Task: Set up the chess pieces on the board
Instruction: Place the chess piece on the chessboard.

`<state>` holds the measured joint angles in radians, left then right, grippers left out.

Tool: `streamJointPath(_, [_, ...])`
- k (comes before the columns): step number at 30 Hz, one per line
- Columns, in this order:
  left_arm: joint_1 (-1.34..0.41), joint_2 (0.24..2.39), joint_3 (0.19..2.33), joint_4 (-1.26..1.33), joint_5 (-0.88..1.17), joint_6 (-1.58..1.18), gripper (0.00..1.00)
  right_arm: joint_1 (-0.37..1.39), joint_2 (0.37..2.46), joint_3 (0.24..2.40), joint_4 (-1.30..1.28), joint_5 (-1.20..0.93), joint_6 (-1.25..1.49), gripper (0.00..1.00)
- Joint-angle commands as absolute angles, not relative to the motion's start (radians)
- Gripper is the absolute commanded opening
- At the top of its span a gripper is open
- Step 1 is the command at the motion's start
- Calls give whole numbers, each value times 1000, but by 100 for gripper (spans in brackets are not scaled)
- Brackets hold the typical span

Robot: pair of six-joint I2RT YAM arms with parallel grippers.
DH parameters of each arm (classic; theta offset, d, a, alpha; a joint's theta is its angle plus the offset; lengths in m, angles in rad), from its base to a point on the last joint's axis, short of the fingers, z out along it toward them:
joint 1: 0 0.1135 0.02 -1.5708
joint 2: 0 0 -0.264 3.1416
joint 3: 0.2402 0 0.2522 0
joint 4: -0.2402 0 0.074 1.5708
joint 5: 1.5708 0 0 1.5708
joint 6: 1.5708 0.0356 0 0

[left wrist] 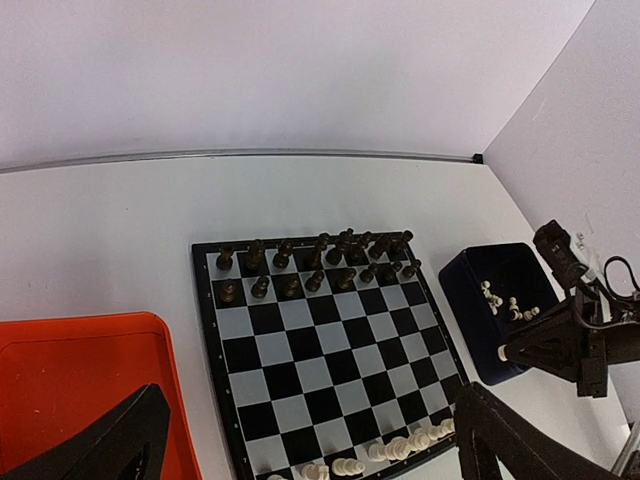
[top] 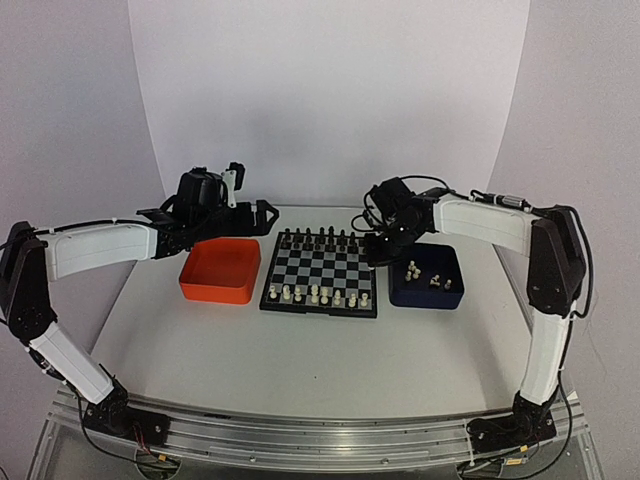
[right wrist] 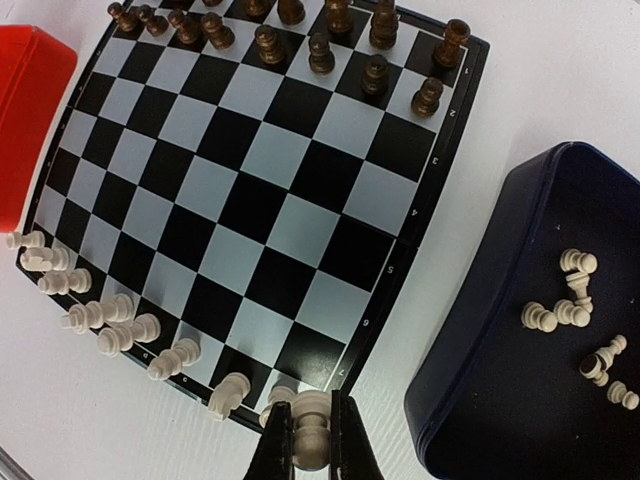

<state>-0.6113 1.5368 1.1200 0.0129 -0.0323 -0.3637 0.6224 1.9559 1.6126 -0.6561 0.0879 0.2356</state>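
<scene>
White tabletop (right wrist: pixel 500 60): right gripper (right wrist: pixel 310 445) pinches a tiny cream-white plastic chess piece (right wrist: pixel 311 415), likely light and slippery, by its waist near the right edge of the black-and-grey chessboard (right wrist: pixel 270 200); left gripper (left wrist: pixel 312 392) gapes wide.

Lab: white backdrop (top: pixel 330 100), aluminium rail (top: pixel 320 432)

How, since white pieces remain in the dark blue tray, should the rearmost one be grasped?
Grip the rearmost white piece around its stem, coming straight down from above: it appears upright, and the walls of the dark blue tray would likely block a sideways approach.
</scene>
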Motion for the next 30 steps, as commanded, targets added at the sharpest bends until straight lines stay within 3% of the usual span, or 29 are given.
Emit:
streamJointPath(1, [-604, 1500, 1132, 58, -17, -341, 100, 634, 2030, 1666, -698, 61, 239, 0])
streamJointPath(30, [-603, 1502, 1120, 51, 33, -347, 100, 653, 2178, 1708, -711, 49, 250, 0])
